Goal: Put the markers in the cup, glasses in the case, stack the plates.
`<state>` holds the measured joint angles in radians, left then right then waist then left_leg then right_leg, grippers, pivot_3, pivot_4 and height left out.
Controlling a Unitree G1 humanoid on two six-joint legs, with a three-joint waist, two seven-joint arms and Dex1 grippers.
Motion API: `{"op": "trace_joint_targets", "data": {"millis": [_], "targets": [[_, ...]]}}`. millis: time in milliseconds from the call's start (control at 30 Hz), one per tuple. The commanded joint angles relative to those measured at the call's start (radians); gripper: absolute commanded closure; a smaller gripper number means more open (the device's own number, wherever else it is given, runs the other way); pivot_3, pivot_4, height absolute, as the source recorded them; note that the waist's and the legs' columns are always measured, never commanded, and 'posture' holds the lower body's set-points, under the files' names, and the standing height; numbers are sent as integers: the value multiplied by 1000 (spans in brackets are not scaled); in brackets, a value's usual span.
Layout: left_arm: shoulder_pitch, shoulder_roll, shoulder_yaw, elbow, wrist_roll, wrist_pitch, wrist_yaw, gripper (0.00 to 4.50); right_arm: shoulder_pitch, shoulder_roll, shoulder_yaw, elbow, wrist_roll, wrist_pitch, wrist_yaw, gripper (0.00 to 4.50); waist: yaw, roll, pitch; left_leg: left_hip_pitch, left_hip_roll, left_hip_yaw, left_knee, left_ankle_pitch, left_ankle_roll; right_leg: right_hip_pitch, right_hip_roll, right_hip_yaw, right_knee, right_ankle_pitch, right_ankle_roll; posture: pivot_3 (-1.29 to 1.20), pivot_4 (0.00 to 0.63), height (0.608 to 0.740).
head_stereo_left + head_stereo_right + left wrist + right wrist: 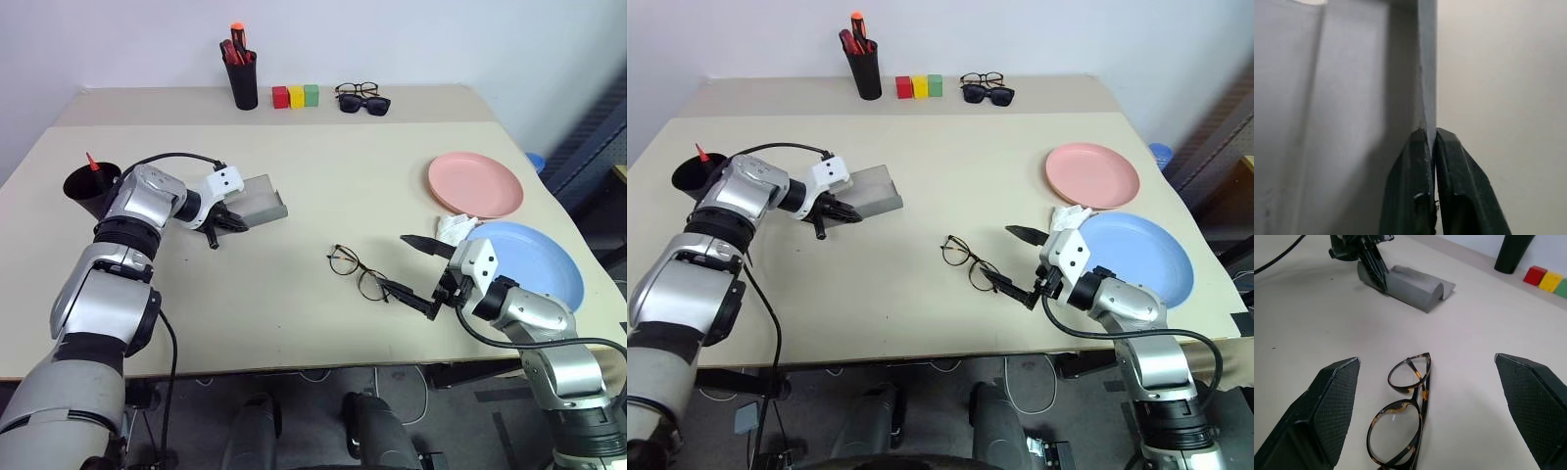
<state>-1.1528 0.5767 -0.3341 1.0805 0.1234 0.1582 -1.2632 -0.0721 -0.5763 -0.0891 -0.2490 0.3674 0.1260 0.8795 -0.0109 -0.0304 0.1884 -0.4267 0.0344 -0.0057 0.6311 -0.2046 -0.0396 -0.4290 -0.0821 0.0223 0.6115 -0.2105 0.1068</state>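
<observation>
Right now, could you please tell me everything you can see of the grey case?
The case is grey, oblong and looks like felt. It lies on the table near its left side, with its flap lid raised at the far end, so it stands open. The left claw is shut on one thin wall of it. Nothing shows inside, and the glasses lie apart from it.

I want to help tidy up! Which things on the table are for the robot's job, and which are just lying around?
For the job:
- glasses
- grey case

Just lying about:
- black cup with a red marker
- pink plate
- blue plate
- pen holder
- coloured blocks
- sunglasses
- spare spectacles
</observation>
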Motion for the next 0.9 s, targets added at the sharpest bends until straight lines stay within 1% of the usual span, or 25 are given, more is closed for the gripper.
{"op": "trace_joint_targets", "data": {"millis": [33,133,233,367,467,533,700,900], "targets": [[-3,2,21,-88,-14,-4,-73,4473,1,-13,-24,-48,18,-1,-9,0,0,0,0,0,0,0,0,0,0,0,0,0,0,0,0,0,150,740],[41,10,17,-215,-35,44,-157,4473,-2,-12,-22,-45,18,0,-13,0,-1,0,0,0,0,0,0,0,0,0,0,0,0,0,0,0,150,740],[129,39,2,-415,-55,114,-241,4473,-2,-11,-21,-41,17,-3,-13,0,-3,0,0,0,0,0,0,0,0,0,0,0,0,0,0,0,150,740],[261,97,-16,-658,-73,208,-309,4473,-1,-9,-18,-32,12,-13,-10,0,-8,0,0,1,1,0,0,0,0,0,0,0,1,0,0,0,150,740],[332,123,-25,-776,-83,263,-321,4473,0,-5,-15,-26,7,-23,-10,0,-4,0,0,1,1,0,0,0,0,0,0,0,2,0,0,0,150,740],[357,125,-36,-829,-84,286,-312,4473,8,-2,-14,-26,5,-30,-12,0,2,0,0,1,1,0,1,0,0,0,0,0,2,0,0,0,150,740],[354,73,-80,-864,-65,322,-256,4473,14,0,-12,-17,1,-43,-14,0,5,0,0,1,0,0,2,0,0,1,0,1,1,0,0,0,150,740],[289,-21,-110,-799,-39,324,-182,4473,14,3,-11,-13,-6,-53,-20,0,6,0,0,1,0,0,2,0,0,2,0,1,1,0,0,0,150,740]]}}
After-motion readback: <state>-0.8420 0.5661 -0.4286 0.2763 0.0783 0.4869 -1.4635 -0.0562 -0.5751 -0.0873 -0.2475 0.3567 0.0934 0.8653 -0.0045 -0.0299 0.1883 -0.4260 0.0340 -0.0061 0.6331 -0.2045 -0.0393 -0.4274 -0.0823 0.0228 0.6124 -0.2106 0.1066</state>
